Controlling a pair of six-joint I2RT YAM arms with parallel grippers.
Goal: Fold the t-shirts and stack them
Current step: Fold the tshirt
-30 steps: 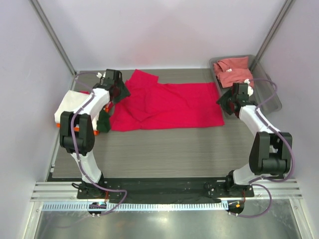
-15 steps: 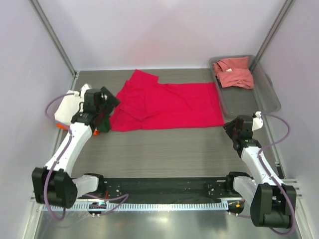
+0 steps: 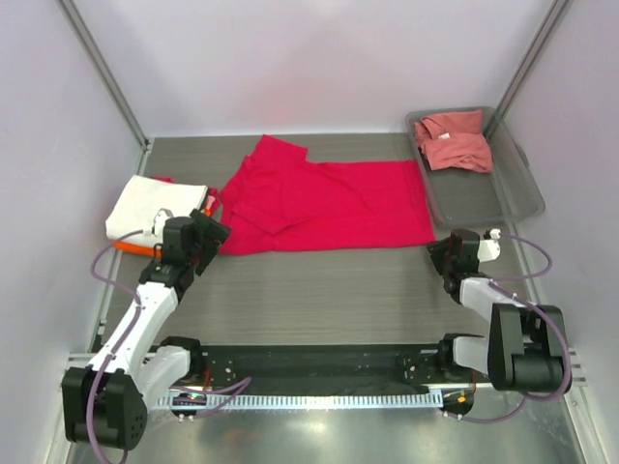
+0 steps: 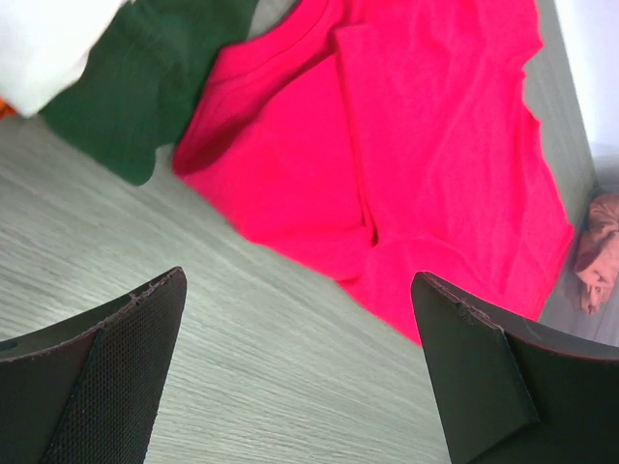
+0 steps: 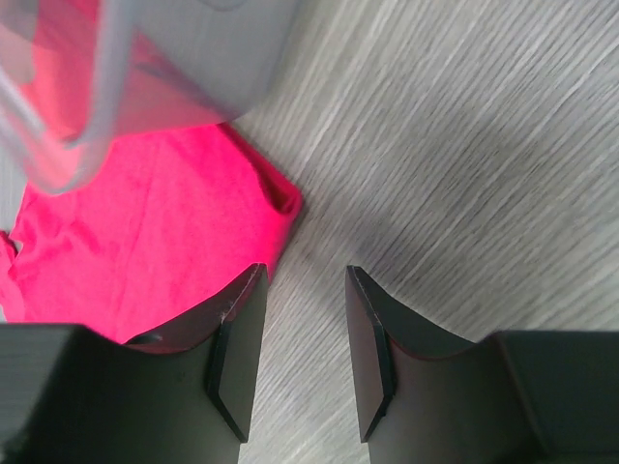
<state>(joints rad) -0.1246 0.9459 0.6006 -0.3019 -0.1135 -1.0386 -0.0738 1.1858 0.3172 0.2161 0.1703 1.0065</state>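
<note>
A bright crimson t-shirt (image 3: 329,203) lies spread and rumpled across the back middle of the table. It also shows in the left wrist view (image 4: 426,145) and the right wrist view (image 5: 145,232). A salmon-pink t-shirt (image 3: 453,140) lies crumpled in the grey tray (image 3: 503,198). At the left is a stack with a cream-white shirt (image 3: 155,205) on top, an orange edge (image 3: 126,246) below, and a dark green shirt (image 4: 145,87). My left gripper (image 3: 211,235) (image 4: 298,280) is wide open and empty above bare table near the crimson shirt's left edge. My right gripper (image 3: 440,256) (image 5: 305,275) is open and empty, just in front of the shirt's front right corner.
The grey tray stands at the back right, and its blurred corner (image 5: 193,58) shows in the right wrist view. Walls close in on the left, back and right. The grey wood-grain table (image 3: 329,290) stretches in front of the crimson shirt.
Both arms have drawn back toward the near edge and the right one has dropped low. The left gripper left the crimson shirt's left sleeve; the right left the tray side. The shirts have not moved.
</note>
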